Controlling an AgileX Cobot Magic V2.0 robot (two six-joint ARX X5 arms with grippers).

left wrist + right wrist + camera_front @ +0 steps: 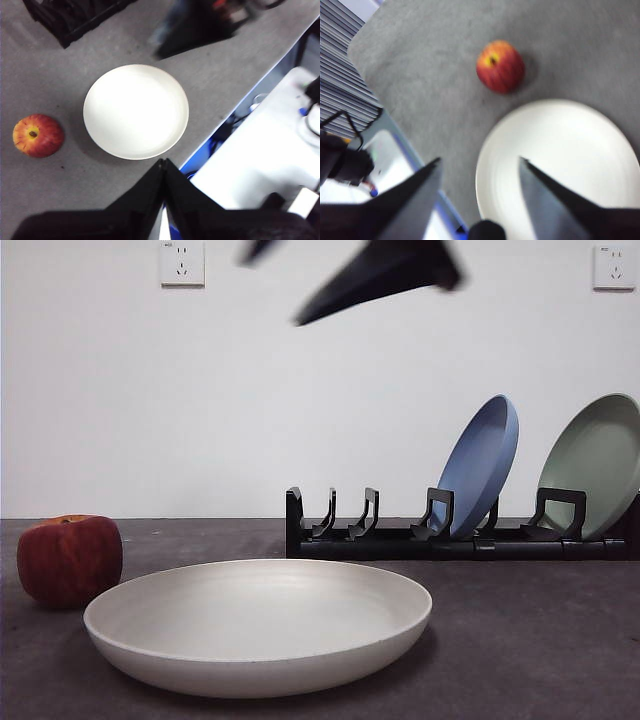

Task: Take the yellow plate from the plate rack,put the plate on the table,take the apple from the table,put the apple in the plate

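On table (540,640), yellow plate (258,625) flat, upward-facing

front low and level, wrists overhead, all sharing yellow plate (258,625)

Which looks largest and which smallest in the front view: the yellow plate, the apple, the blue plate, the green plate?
1. yellow plate, clearly largest, though also nearest the camera.
2. blue plate and green plate: alike; the green one is cut by the picture's edge, so I cannot rank them.
3. apple, smallest.

Even bright light; right wrist view motion-blurred; soft shadows.
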